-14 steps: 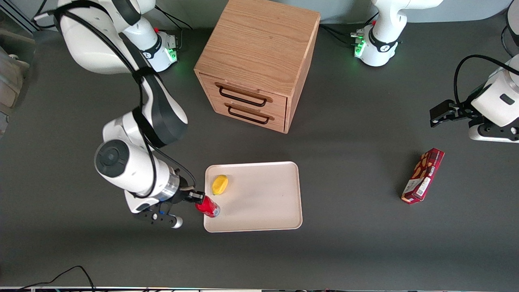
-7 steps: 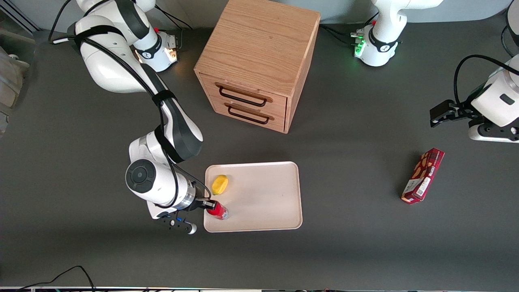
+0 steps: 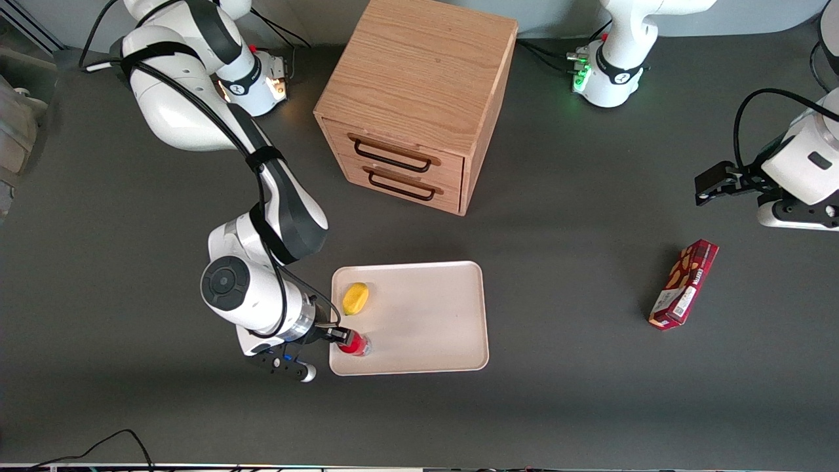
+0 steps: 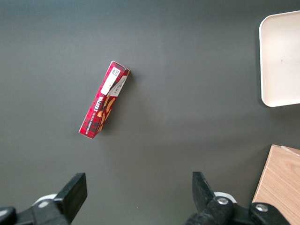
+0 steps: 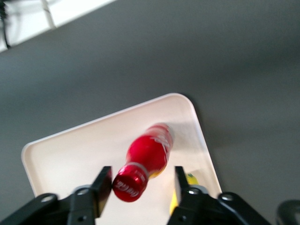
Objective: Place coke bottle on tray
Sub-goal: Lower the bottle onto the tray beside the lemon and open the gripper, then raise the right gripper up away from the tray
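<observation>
1. I see the claw (image 3: 342, 335) low over the corner of the tray (image 3: 426, 328) that sits in the lower left of the front view, at the working arm's end of the tray.
2. In the right wrist view the claw (image 5: 140, 185) has its fingers (image 5: 104, 183) spread apart, one on each side of the red cap, with a gap on at least one side, so I read it as released rather than clamped.
3. The coke bottle (image 3: 354, 343) is on the tray (image 5: 84, 145), inside the rim near that corner; in the wrist view the coke bottle (image 5: 147, 157) shows its cap nearest the camera.
4. A yellow object (image 3: 356, 298) lies on the tray, farther from the front camera than the bottle.
5. On the dark worktop (image 3: 577, 216), a wooden cabinet (image 3: 416, 98) stands at upper centre, and a dark-red snack box (image 3: 683, 283) lies toward the parked arm's end.
</observation>
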Controlling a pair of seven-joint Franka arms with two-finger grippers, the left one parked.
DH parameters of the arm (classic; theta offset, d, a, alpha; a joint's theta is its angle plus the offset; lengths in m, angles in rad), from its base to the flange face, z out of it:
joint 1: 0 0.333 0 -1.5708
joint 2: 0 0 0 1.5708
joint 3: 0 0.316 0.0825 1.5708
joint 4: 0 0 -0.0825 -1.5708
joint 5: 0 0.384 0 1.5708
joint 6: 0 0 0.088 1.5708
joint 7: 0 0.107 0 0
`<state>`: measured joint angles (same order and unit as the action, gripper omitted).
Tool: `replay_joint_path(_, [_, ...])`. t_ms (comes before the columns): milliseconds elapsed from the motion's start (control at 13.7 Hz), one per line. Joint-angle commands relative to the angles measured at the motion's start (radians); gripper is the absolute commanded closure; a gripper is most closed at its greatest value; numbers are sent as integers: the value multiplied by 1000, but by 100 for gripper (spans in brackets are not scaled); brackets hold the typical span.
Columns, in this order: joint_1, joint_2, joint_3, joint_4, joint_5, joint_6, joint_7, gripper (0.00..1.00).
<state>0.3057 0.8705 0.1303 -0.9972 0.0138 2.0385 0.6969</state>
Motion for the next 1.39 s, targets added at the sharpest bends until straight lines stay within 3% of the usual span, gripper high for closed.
replay_joint_path(0, [9, -85, -14, 0, -24, -12, 13, 0])
replay_joint_path(439, [-8, -351, -11, -119, -28, -185, -16, 0])
replay_joint_path(951, [-181, -821, -1, -628, -26, -215, -258, 0])
replay_joint_path(1317, [-293, -1006, -5, -815, -5, -201, -413, 0])
